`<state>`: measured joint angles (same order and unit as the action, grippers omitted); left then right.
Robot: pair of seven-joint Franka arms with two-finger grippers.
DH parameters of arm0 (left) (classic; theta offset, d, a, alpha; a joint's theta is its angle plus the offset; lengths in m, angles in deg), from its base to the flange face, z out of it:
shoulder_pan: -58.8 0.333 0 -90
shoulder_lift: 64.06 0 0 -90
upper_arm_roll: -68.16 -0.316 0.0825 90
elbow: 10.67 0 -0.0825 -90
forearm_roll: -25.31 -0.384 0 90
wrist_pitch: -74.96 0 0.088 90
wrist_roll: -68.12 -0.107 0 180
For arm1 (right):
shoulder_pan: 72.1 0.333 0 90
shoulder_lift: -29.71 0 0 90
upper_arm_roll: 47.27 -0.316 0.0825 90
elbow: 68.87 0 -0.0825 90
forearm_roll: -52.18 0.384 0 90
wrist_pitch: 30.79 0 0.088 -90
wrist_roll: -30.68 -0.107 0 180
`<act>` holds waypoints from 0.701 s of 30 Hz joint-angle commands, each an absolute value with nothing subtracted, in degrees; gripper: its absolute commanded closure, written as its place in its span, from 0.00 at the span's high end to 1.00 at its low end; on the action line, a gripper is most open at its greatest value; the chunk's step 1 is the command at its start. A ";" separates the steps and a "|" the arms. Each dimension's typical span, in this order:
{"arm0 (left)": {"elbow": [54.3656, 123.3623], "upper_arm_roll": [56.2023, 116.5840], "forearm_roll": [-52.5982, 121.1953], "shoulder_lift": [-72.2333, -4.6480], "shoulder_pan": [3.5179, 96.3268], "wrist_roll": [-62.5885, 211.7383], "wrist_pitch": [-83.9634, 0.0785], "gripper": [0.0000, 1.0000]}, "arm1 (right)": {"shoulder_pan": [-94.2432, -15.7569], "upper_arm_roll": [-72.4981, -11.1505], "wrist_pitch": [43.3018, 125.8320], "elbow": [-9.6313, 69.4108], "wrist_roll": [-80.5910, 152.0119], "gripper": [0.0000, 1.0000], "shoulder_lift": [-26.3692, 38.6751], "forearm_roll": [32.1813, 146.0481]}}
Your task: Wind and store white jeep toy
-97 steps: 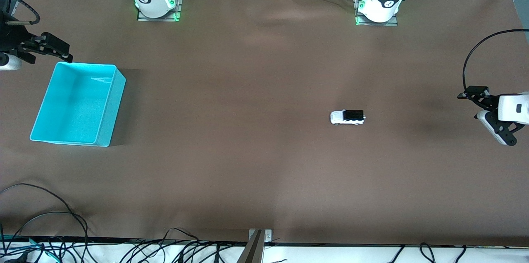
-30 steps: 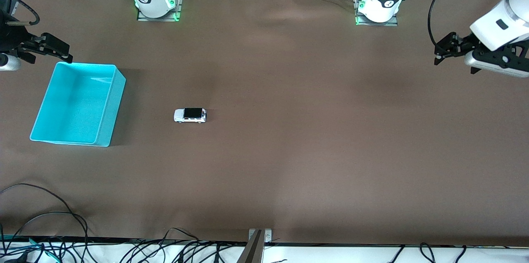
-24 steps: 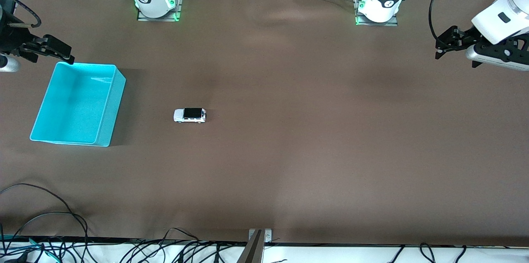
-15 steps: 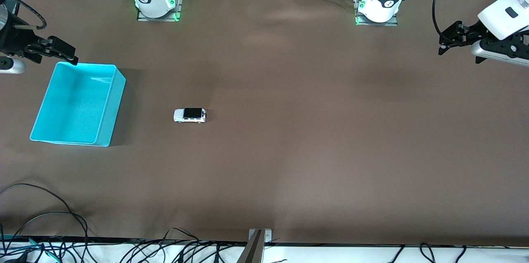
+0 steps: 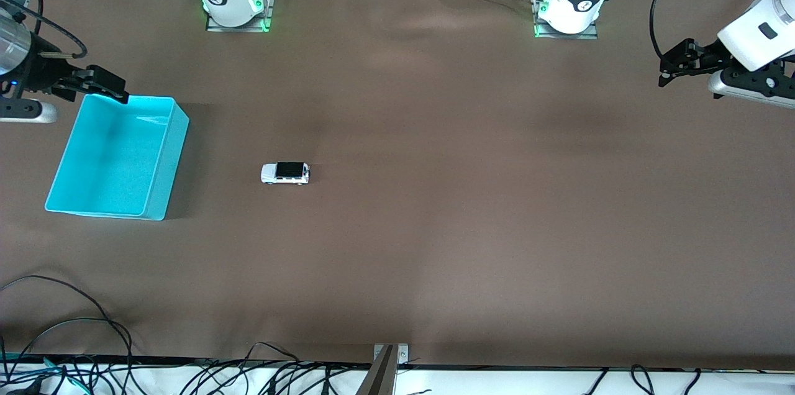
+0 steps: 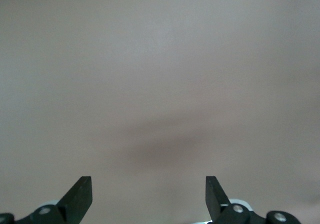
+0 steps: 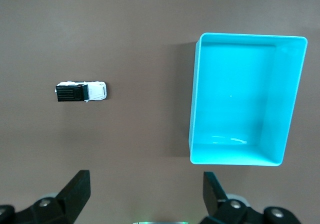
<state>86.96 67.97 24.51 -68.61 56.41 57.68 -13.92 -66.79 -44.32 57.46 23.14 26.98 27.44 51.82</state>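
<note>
- Item, white jeep toy [image 5: 285, 173]: a tiny boxy white plastic car with a black roof, standing on its wheels on the brown table covering [image 5: 435, 227], left of centre in the front view. It is untouched by either gripper and lies well apart from the bin.
- Item, cyan bin [image 5: 161, 159]: an open rectangular cyan plastic tub, seen empty, at the left of the front view toward the right arm's end of the table.
- Item, right gripper [image 5: 93, 81]: black two-finger gripper placed at the upper left of the front view, over the bin's upper rim. Its fingers [image 7: 75, 191] are spread wide with nothing between them.
- Item, left gripper [image 5: 677, 63]: black two-finger gripper at the upper right edge of the front view, over bare table. Its fingers [image 6: 80, 196] are parted and empty; this arm is judged to be waiting.
- Risk, free-rolling wheels: the toy is likely to be pushed away if one finger lands first.
- Risk, small body: a grasp set off-centre is likely to pinch a corner, so the toy may be tipped or dropped.
- Risk, bin rim: the rim may be clipped by the right gripper if it is lowered where it is.
- Risk, storing: if released too high or over the rim, the toy may bounce out.
</note>
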 commanded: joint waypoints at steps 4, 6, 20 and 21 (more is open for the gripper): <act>83.81 67.63 25.39 -67.40 56.34 59.51 -11.44 1.00 | -66.39 -45.87 60.26 26.49 25.93 1.00 28.30 51.83; 83.64 67.72 24.70 -67.23 56.34 59.42 -10.57 1.00 | -66.21 -45.78 60.44 26.84 25.85 1.00 28.04 51.83; 82.31 67.72 25.31 -66.52 56.34 59.51 -10.47 1.00 | -66.03 -48.15 69.66 37.65 23.65 1.00 30.32 51.92; 82.32 67.72 25.31 -66.52 56.34 59.51 -10.47 1.00 | -66.03 -48.33 70.54 38.52 23.30 1.00 30.23 51.92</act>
